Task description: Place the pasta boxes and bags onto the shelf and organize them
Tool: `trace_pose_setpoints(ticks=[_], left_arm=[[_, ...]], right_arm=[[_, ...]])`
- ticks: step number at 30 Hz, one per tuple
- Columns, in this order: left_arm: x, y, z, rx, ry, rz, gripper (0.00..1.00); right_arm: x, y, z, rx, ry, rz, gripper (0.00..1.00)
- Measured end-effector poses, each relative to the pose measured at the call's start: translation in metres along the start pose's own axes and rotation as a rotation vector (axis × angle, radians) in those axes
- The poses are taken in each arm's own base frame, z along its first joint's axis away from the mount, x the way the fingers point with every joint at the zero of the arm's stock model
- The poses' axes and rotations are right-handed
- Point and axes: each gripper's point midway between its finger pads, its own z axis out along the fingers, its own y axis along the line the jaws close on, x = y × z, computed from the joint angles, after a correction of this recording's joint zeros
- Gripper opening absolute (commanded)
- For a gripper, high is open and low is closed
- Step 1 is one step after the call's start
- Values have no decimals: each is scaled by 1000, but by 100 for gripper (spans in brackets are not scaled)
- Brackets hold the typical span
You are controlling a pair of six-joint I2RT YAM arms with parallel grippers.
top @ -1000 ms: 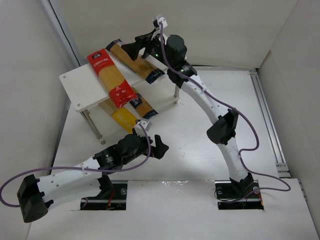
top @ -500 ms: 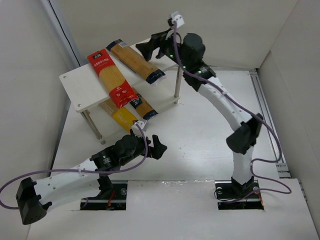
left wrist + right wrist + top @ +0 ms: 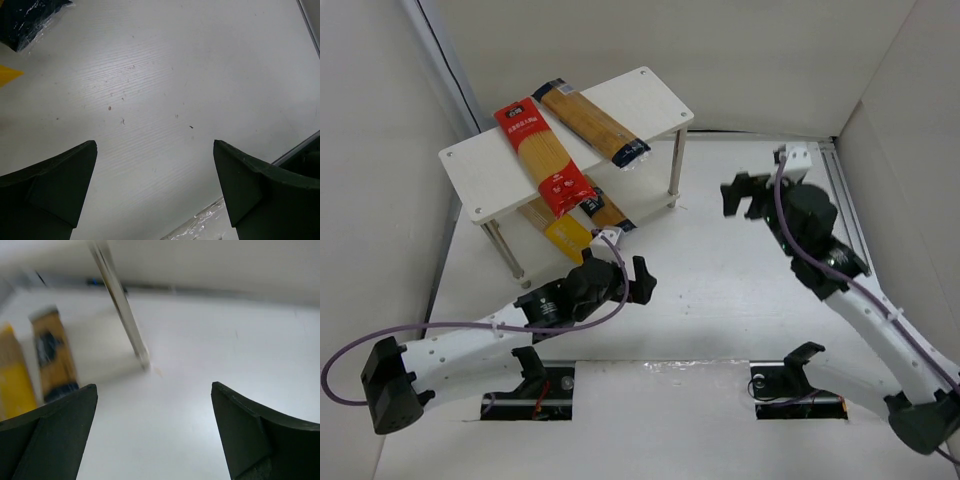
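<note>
Spaghetti packs, four long narrow flat ones, are recorded in two pairs at the white wood-grain rectangular shelf board (image 3: 485,170) on thin silver metal legs. On the board, a clear bag with red ends (image 3: 542,160) and an orange-brown pack with dark ends (image 3: 592,122) are laid diagonally, side by side and apart, their near ends reaching over the board's near edge. Beneath the board, on the white table (image 3: 720,270), a golden-brown pack with a dark label (image 3: 605,212) and a plain yellow pack (image 3: 568,236) are seen just beside each other, with only their near ends showing past the board. The left gripper (image 3: 620,275) is held low over the table, near the yellow pack's end; in its wrist view the fingers (image 3: 50,190) are spread wide apart with bare table between them, and a dark wrapped pack end (image 3: 30,15) and a yellow corner (image 3: 7,75) are noted at the upper left. The right gripper (image 3: 745,195) is held over open table, well apart from the shelf on its right side, jaws apart and nothing clamped. Its wrist view is blurred; one shelf leg (image 3: 122,310) and the two lower packs are made out.
</note>
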Motion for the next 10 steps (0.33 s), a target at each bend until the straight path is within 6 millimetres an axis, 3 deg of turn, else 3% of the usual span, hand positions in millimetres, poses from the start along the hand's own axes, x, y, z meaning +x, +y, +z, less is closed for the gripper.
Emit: trace_pose_setpoints(ticks=[3, 5, 7, 10], left_arm=[[-2, -1, 7, -18, -4, 2, 100], [-2, -1, 10, -27, -1, 6, 100], [-1, -1, 13, -32, 1, 6, 100], [0, -1, 15, -37, 4, 0, 100]], right_arm=[[90, -20, -40, 54, 163, -1, 100], [128, -30, -61, 72, 222, -4, 100], [143, -38, -79, 84, 236, 2, 100], [131, -44, -92, 94, 180, 22, 100]])
